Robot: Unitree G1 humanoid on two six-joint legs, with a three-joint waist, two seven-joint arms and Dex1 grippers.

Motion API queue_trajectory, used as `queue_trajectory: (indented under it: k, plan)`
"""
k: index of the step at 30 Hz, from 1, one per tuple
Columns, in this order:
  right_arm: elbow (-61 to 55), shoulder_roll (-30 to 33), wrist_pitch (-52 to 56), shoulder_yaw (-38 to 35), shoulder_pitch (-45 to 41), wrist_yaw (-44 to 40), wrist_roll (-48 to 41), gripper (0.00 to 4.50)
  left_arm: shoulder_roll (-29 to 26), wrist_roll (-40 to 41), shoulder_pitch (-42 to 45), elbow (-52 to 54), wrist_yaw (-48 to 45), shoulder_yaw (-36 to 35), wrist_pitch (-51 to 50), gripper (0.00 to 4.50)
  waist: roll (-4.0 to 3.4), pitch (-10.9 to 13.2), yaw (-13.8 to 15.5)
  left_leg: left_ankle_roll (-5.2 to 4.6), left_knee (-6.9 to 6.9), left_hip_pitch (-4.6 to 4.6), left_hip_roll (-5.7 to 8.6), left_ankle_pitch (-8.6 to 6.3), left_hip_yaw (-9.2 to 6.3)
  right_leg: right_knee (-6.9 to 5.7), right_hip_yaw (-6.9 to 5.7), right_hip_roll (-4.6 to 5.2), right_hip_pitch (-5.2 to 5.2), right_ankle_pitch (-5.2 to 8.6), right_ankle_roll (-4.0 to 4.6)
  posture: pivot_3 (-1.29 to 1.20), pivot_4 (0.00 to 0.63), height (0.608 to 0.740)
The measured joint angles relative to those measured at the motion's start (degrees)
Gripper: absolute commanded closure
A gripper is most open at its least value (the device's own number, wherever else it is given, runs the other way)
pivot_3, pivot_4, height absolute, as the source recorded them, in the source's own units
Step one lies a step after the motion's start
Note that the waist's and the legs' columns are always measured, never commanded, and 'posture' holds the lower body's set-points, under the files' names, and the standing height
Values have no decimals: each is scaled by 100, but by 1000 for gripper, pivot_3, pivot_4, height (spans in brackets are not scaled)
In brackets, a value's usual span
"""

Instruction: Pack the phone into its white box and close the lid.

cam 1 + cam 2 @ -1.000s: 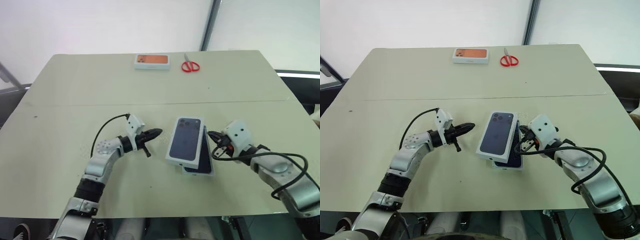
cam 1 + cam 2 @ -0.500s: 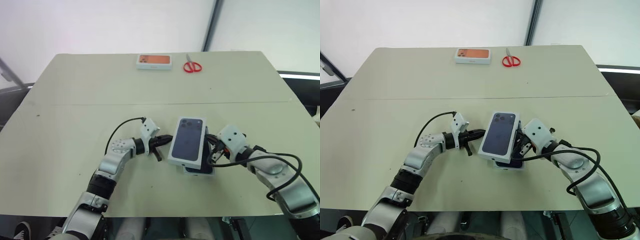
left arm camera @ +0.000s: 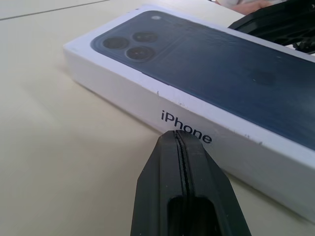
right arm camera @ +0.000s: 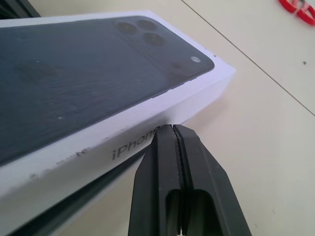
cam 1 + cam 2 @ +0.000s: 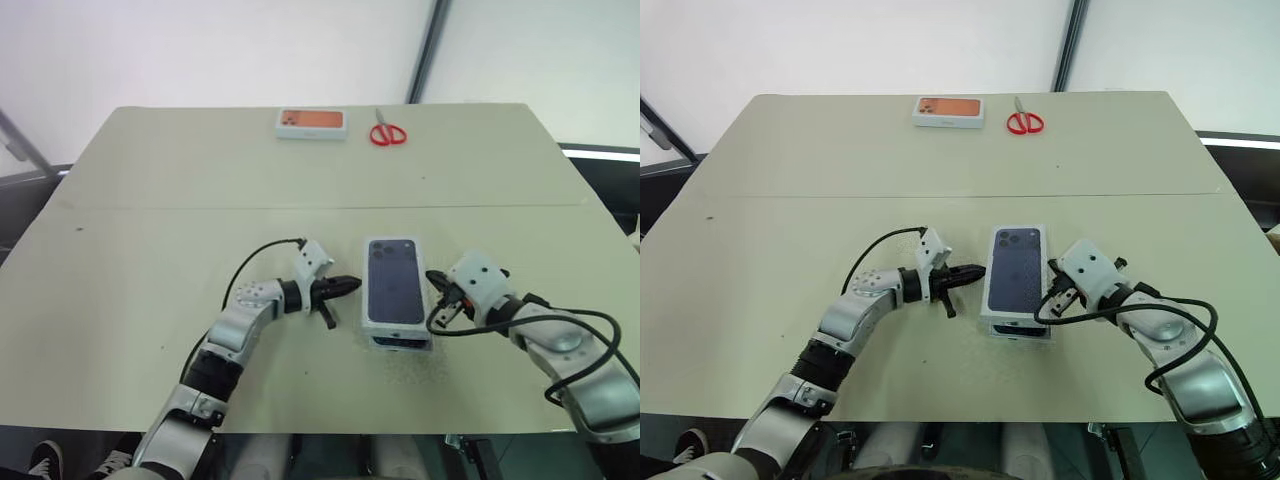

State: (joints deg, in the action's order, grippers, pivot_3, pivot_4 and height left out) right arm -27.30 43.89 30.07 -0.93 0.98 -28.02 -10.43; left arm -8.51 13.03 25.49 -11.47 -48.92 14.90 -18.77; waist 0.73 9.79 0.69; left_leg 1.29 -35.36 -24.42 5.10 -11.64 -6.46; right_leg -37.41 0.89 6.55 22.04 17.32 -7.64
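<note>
The lid [image 5: 393,291], white with a dark blue phone picture on top, lies lined up over the white box [image 5: 401,348]. Only the box's near edge shows below it. A dark strip under the lid's near end [image 5: 400,341] looks like the phone. My left gripper [image 5: 350,284] is shut, and its tip is at the lid's left long side, just by the printed word in the left wrist view [image 3: 178,135]. On the lid's right long side my right gripper [image 5: 432,290] is shut too, with its tip against the wall [image 4: 172,129].
A white box with an orange picture [image 5: 311,123] and red scissors [image 5: 387,133] lie at the far edge of the beige table [image 5: 150,230]. A seam runs across the table's middle. Black cables loop from both wrists.
The lid lay askew over the box and now sits straight and lined up with it. My left gripper has moved right, up to the lid's side. The right gripper stays beside the lid.
</note>
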Motion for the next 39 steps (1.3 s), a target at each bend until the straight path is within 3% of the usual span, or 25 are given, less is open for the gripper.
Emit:
queue_trajectory:
  k: [12, 39]
  plan:
    - [-290, -4, -20, -216, 472, -193, 165, 4484, -52, 5, -45, 277, -93, 16, -117, 4500, 0, 0, 1, 0, -2, 0, 0, 0, 0, -2, 0, 0, -1, 0, 0, 0, 150, 740]
    - [-195, -397, 287, -394, 123, -118, 214, 4484, 72, 17, -49, 343, -55, 7, -314, 4500, 0, -1, 4, 1, -7, 2, 1, 0, -4, -3, -2, 0, -7, 0, 0, 0, 150, 740]
